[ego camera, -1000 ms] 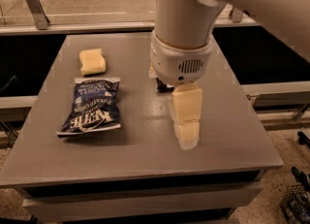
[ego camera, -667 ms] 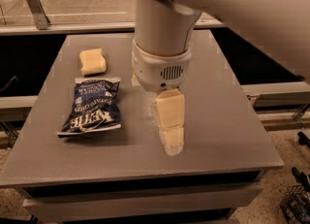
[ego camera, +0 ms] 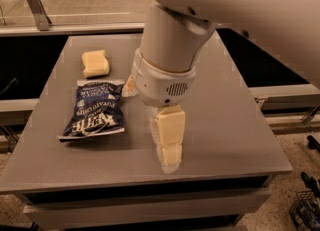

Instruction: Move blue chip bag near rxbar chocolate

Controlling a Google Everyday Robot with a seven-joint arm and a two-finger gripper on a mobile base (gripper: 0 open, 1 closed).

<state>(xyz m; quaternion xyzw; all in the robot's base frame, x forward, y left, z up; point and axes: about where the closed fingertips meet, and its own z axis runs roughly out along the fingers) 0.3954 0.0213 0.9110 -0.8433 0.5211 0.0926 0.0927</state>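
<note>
The blue chip bag (ego camera: 95,110) lies flat on the left half of the grey table (ego camera: 225,125), its white "Kettle" lettering facing the front edge. My gripper (ego camera: 167,156) hangs from the big white wrist (ego camera: 165,75) over the table's middle front. It points down, just right of the bag and apart from it, and holds nothing that I can see. The rxbar chocolate does not show; the arm covers the middle of the table.
A pale yellow sponge (ego camera: 95,63) sits at the back left of the table, just behind the bag. A low rail (ego camera: 75,27) runs behind the table. The table's front edge (ego camera: 150,180) is close below the gripper.
The arm and gripper have moved left across the table, toward the chip bag. The bag and the sponge have not moved.
</note>
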